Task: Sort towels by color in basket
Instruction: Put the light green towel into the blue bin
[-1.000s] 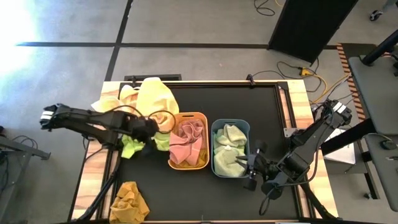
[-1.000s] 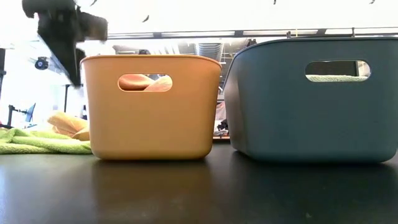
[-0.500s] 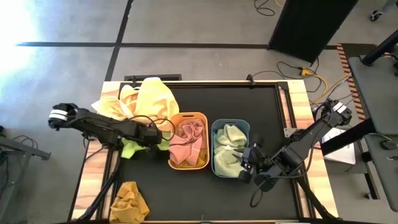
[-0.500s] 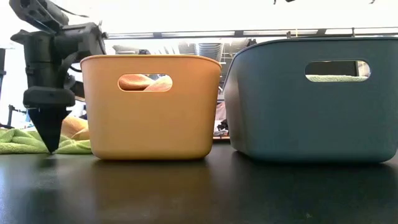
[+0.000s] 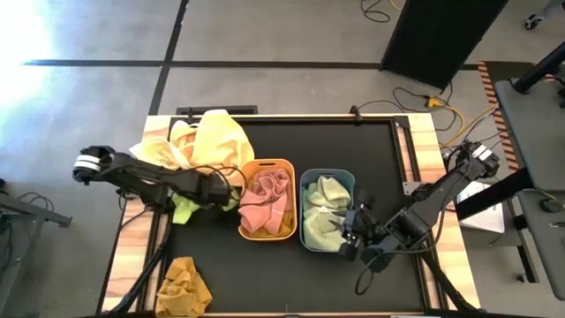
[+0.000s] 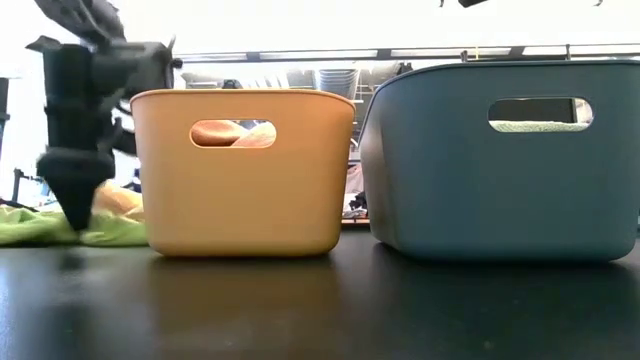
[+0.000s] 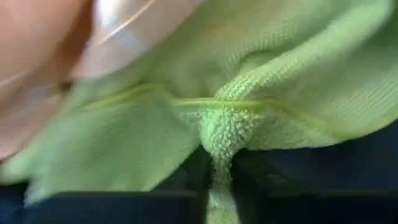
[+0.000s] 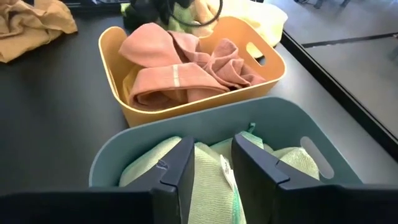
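My left gripper (image 5: 219, 191) is down at the orange basket's left side, shut on a lime green towel (image 5: 184, 210) that lies on the black table. The orange basket (image 5: 267, 231) holds salmon pink towels (image 8: 180, 74). The blue-grey basket (image 5: 328, 246) holds pale green towels (image 5: 322, 208). My right gripper (image 8: 212, 148) hangs over this basket's near right corner, its fingers a little apart above a pale green towel with a white label (image 8: 227, 177). Yellow towels (image 5: 210, 137) lie heaped at the far left. A mustard-orange towel (image 5: 184, 287) lies at the near left. My left gripper pinches a gathered fold (image 7: 219, 134) of the lime green towel between its two fingers. In the low view the fingers (image 6: 75, 205) point down at it from above. The rest of the towel lies spread on the table beside the orange basket. Whether my right gripper touches the pale green towel under it, I cannot tell.
The two baskets stand side by side in the middle of the black table (image 5: 371, 159). Free table shows to the far side and near side of them. Cables and a dark cabinet (image 5: 441, 35) lie on the floor beyond the table.
My left gripper has moved toward the orange basket and come down from above onto the lime green towel. My right gripper has shifted slightly toward the blue-grey basket.
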You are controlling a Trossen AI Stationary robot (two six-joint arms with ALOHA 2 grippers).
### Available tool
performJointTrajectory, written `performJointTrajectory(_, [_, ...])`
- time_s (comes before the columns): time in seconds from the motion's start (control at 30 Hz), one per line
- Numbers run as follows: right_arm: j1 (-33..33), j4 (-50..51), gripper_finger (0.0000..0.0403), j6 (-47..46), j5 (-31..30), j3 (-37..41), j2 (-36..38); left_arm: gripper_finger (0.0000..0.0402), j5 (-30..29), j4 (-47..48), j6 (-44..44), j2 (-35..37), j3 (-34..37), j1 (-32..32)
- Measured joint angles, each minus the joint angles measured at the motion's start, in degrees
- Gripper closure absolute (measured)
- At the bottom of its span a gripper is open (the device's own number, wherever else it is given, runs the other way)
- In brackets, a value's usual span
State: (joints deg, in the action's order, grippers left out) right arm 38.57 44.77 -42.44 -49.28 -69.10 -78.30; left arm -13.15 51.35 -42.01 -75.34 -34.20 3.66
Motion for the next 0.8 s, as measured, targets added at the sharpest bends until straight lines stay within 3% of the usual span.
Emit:
performJointTrajectory(0.17, [-0.7,-0.3,0.0318,-0.5,-0.6,0.9,-0.6,0.0384,-3.1,23.2,2.9,1.3,-9.0,0.3])
performJointTrajectory(0.33, [-1.8,-6.2,0.0321,1.8,-1.8,2.3,-2.2,0.0397,-3.0,31.6,14.2,3.7,-21.6,1.4])
performJointTrajectory(0.57, [-2.1,-11.2,0.0279,9.2,-1.7,2.0,-4.0,0.0397,-10.1,27.5,20.8,6.8,-40.2,1.4])
performJointTrajectory(0.7, [-2.0,-11.0,0.0250,9.0,-1.0,1.9,-3.7,0.0398,-11.5,14.6,28.0,8.0,-46.5,1.4])
performJointTrajectory(0.8, [-1.8,-11.0,0.0233,8.0,0.2,1.8,-3.5,0.0398,-6.4,1.7,35.0,8.0,-48.4,1.4])
